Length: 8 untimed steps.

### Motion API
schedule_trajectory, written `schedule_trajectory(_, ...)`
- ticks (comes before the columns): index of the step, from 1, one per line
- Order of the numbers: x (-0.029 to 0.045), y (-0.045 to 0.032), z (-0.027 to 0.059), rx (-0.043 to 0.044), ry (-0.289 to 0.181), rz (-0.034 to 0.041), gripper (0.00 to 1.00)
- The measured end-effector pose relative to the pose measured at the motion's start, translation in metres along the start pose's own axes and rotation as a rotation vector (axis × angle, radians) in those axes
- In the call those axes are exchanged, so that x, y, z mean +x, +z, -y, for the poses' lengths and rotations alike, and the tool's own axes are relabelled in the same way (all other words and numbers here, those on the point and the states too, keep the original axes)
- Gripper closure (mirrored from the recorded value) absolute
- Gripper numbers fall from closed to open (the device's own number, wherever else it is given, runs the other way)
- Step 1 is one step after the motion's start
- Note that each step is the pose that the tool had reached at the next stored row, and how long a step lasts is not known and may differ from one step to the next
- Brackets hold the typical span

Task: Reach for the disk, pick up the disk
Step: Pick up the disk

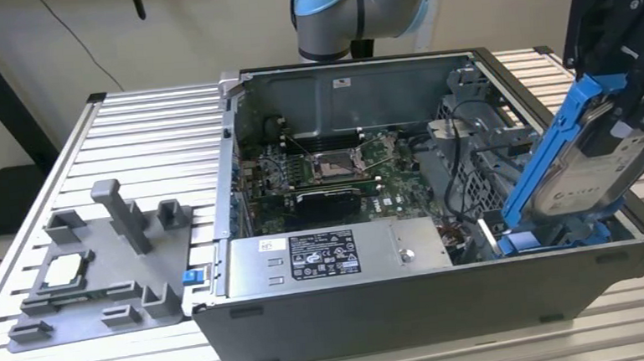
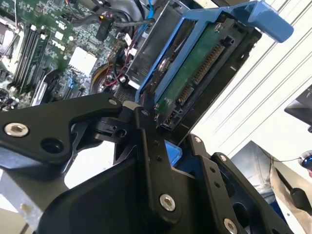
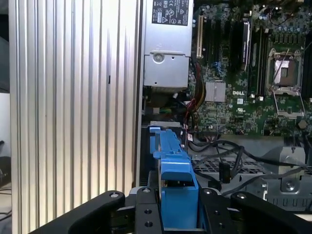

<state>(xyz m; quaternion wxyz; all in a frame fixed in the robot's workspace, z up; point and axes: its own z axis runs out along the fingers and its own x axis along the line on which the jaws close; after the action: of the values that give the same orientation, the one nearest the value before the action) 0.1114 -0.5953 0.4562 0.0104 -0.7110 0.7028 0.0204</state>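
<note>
Hard drive lifted from the open computer case

The gripper point(image 1: 621, 133) is clamped on the disk point(image 1: 590, 172) by its blue bracket point(image 3: 171, 165), holding it tilted above the case's drive bay point(image 1: 549, 235); reach and pick-up look essentially complete.

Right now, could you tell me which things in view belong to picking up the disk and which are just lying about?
Job in hand:
- the disk in its blue bracket, tilted up out of the computer case
- the gripper, fingers shut on the disk

Lying about:
- grey fixture with a small chip
- power supply box
- motherboard
</note>
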Motion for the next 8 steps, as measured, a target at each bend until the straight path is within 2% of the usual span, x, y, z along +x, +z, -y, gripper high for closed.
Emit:
schedule_trajectory(3,0.0005,0.0032,0.0001,0.0,0.0,-0.0001,1.0)
schedule_trajectory(8,0.0006,0.0045,0.0001,0.0,0.0,0.0007,1.0)
